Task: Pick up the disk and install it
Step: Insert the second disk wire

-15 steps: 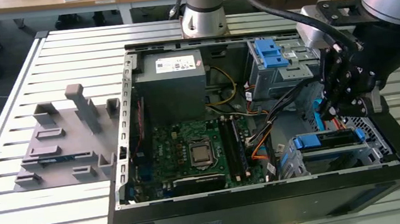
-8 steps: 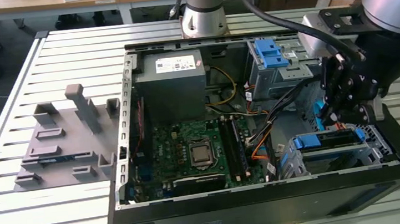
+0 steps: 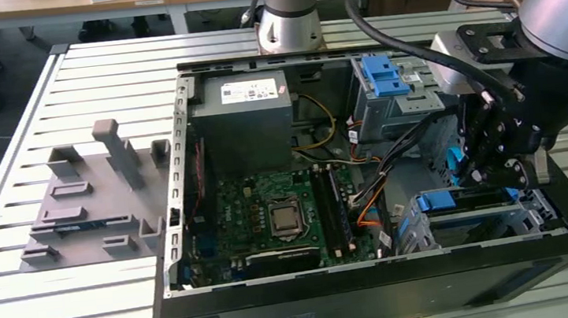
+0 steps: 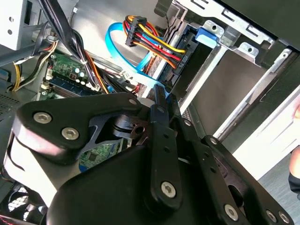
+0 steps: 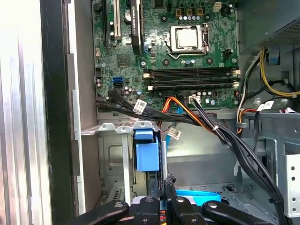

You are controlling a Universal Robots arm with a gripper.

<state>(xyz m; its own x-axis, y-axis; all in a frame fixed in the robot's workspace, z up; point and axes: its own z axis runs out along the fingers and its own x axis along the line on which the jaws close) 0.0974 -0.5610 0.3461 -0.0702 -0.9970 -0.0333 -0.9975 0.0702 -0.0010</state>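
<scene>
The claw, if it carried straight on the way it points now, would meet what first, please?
Probably the blue latch on the drive cage, just beyond the claw in the first wrist view; depth is unclear.

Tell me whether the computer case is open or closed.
Open: the computer case has no side panel on, leaving the motherboard and cables exposed from above.

The arm (image 3: 564, 3) is silver-grey, rounded tube, with a black wrist block at its lower end; black cables (image 3: 387, 29) loop off toward ten o'clock in the exterior view; the gripper (image 4: 161, 101) is matt black, its linkage bars pinned with round silver screws (image 4: 70, 133).
</scene>
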